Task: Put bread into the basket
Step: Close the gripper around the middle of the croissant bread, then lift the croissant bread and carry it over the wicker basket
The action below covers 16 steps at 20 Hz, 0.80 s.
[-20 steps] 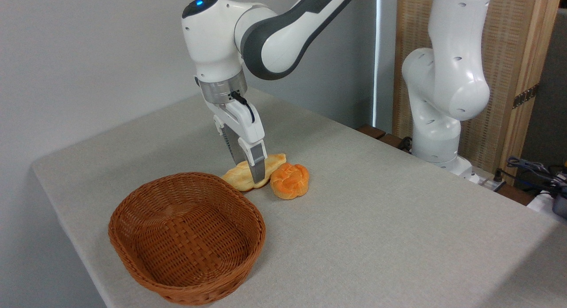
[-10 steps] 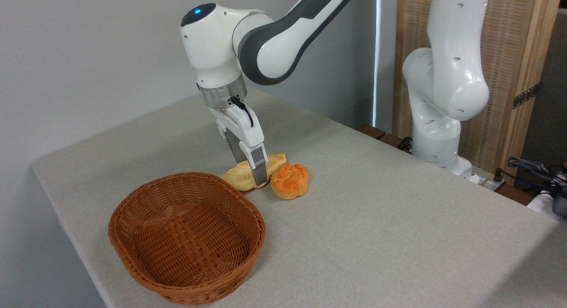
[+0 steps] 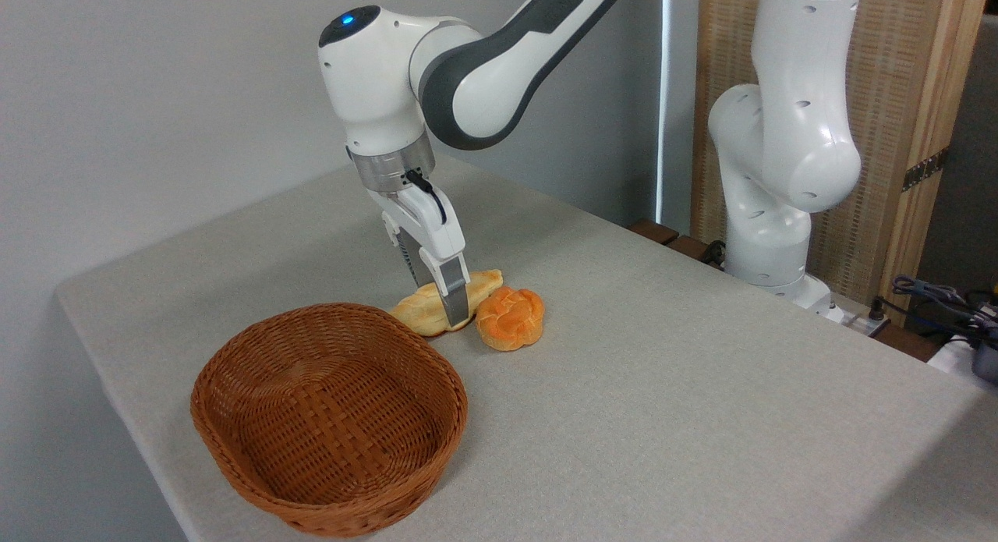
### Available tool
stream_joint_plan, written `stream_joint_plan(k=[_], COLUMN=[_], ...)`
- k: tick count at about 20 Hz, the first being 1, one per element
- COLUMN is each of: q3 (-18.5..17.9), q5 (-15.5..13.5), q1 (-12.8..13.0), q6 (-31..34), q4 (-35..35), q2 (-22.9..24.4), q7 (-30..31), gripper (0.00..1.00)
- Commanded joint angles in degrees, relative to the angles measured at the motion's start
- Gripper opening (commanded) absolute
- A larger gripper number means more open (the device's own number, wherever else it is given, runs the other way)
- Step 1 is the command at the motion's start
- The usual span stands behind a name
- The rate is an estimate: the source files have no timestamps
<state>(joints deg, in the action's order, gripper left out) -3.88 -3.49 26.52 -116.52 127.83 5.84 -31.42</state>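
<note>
Where claw (image 3: 444, 308) straddles: bread (image 3: 425, 308).

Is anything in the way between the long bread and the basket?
Nothing visible. The gripper is already down around the bread, which lies just behind the basket. Only the basket's low braided rim lies between them. The orange bun sits on the bread's other side, away from the basket.

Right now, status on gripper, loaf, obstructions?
Gripper down at the long pale braided loaf, grip unconfirmed. Loaf on table, outside the empty oval brown wicker basket. Round orange bun beside the loaf.
</note>
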Motion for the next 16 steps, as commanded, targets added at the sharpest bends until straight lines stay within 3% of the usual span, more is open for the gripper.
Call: stream_joint_plan(k=[1, 8, 16], q3=[-0.60, -0.42, 2.56], q5=[0.85, 0.85, 0.76], q1=[0.72, 0.72, 1.16], q6=[-1.16, -0.46, 8.59], q4=[0.40, 0.05, -5.48], q2=[0.57, 1.18, 4.09], q7=[-0.75, -0.23, 0.65], gripper=[0.39, 0.41, 0.44])
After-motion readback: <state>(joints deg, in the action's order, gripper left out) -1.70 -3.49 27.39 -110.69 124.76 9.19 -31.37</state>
